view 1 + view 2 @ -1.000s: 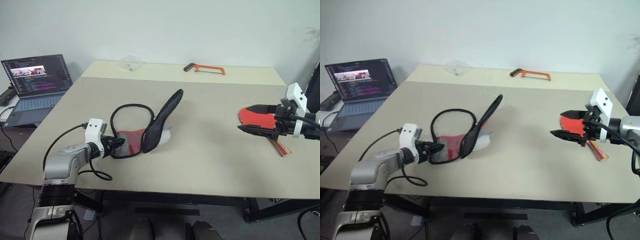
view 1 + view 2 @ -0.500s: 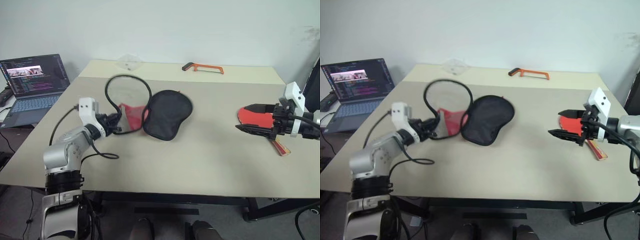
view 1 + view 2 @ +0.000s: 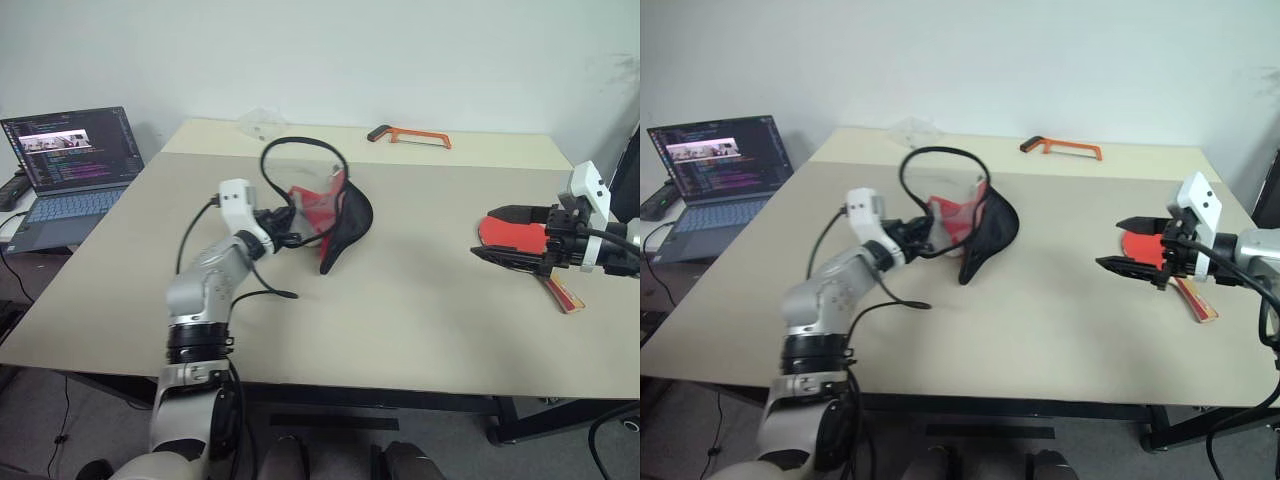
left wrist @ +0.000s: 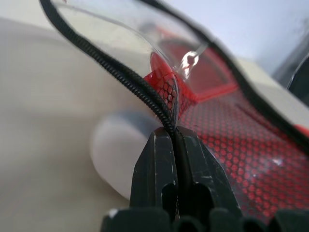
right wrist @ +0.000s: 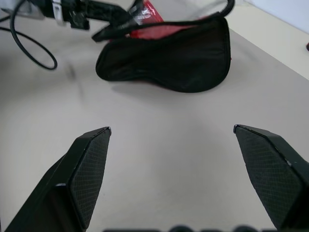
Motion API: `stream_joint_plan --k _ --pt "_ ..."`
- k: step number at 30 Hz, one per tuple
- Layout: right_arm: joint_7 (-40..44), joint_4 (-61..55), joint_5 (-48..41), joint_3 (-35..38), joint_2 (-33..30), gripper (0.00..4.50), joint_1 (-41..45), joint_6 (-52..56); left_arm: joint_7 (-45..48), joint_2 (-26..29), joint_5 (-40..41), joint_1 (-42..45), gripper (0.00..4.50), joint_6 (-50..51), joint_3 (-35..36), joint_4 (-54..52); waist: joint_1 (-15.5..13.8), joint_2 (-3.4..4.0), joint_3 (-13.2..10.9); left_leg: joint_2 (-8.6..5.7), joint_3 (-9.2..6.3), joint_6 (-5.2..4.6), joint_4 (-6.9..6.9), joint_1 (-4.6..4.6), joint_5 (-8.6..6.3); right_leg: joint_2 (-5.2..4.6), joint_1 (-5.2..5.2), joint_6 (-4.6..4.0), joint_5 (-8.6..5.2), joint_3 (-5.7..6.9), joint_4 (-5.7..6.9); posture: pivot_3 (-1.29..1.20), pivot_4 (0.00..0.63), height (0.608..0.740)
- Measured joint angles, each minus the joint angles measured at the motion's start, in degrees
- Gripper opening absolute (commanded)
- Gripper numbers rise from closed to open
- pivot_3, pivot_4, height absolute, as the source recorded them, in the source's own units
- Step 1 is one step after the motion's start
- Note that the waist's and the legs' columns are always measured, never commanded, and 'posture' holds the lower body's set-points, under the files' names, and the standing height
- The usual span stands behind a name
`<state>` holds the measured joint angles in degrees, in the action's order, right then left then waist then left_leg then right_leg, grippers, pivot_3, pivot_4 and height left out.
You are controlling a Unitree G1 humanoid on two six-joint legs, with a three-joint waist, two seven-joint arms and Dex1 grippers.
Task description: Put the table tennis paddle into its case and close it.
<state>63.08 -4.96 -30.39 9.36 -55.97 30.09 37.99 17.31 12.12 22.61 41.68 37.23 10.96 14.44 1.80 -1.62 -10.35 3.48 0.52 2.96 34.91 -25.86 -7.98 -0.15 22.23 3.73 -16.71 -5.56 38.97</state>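
Head views: the left gripper [image 3: 290, 225], jaws clamped on the case [image 3: 335, 215], holds the soft pouch up mid-tabletop, black back rightward. The red paddle [image 3: 520, 238] lies near the right edge, handle toward the near edge, under the wide-open right gripper [image 3: 493, 236].

Left wrist: black fingers [image 4: 157, 169] pinch the zip edge before red honeycomb mesh.

Right wrist: the matte black pouch sags lengthwise.

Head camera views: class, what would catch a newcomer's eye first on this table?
Near the table's middle, the left gripper is shut on the edge of the case, holding it up, gaping, red inside and black outside. At the right edge, the right gripper hangs open just over the table tennis paddle, which lies flat.
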Motion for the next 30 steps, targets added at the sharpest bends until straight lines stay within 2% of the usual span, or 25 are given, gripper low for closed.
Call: stream_joint_plan --k 5,9,14,18,24,30 --pt "-0.6 -0.6 0.0 0.5 -0.1 4.50 -1.0 0.1 -1.9 0.3 -2.8 0.2 0.02 -2.4 -1.2 3.2 0.5 0.00 0.0 0.01 -0.03 0.00 -0.03 0.01 0.00 0.04 0.02 -0.01 0.00 -0.02 0.01 0.00 0.150 0.740" --pt "-0.8 -1.4 -0.1 0.6 -0.1 4.50 -1.8 0.5 -2.3 3.0 -4.0 0.7 0.02 -4.7 -0.2 5.8 0.5 0.00 0.0 0.01 -0.02 0.00 -0.02 0.01 0.00 0.03 0.02 0.01 -0.01 -0.02 0.01 0.00 0.150 0.740" --pt "-0.9 -1.5 -0.1 0.7 -0.1 4.50 -2.0 0.6 -0.5 12.2 -8.5 1.3 0.02 -5.2 -1.1 9.3 0.8 0.00 0.0 0.01 -0.02 0.00 -0.04 0.01 0.00 0.03 0.04 0.02 -0.02 -0.01 0.01 0.00 0.150 0.740" --pt "-1.0 -1.6 -0.3 0.7 -0.1 4.50 -1.9 0.6 2.2 16.7 -13.8 0.2 0.02 -6.6 -6.1 10.2 0.3 0.00 0.0 0.00 0.01 0.01 -0.04 -0.01 -0.01 -0.02 0.03 -0.01 0.00 0.01 -0.02 0.00 0.150 0.740" --pt "-0.9 -1.6 -0.5 0.7 -0.1 4.50 -1.9 0.6 4.6 18.0 -17.8 -0.1 0.02 -7.3 -9.9 10.9 0.0 -0.01 0.0 0.02 0.02 0.01 -0.04 -0.02 -0.01 -0.02 0.04 -0.02 -0.01 0.01 -0.02 0.00 0.150 0.740" --pt "-1.0 -1.8 -0.5 0.7 0.0 4.50 -1.6 0.7 4.7 12.3 -17.9 -0.1 0.02 -6.1 -11.7 7.3 -0.1 -0.02 0.0 0.01 0.01 0.01 -0.03 -0.05 0.00 -0.03 0.03 -0.02 -0.01 0.02 -0.02 0.00 0.150 0.740"
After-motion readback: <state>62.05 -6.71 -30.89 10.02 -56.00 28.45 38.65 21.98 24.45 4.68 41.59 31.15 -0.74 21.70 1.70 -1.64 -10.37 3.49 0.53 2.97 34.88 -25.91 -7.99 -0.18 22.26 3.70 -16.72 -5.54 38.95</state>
